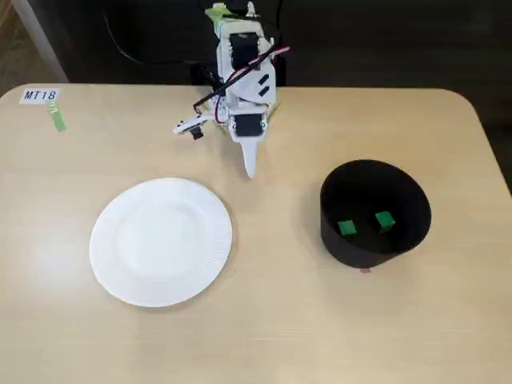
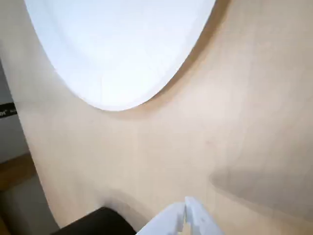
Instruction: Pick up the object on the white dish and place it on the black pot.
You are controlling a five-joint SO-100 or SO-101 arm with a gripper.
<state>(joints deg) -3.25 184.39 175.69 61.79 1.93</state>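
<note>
Green cube (image 1: 346,228) beside 2nd cube (image 1: 385,220), small, inside black pot (image 1: 344,244)

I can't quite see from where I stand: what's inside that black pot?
Two small green cubes lie on the floor of the black pot, one to the left, one to the right, apart from each other. The near wall hides the floor strip just behind it.
</note>
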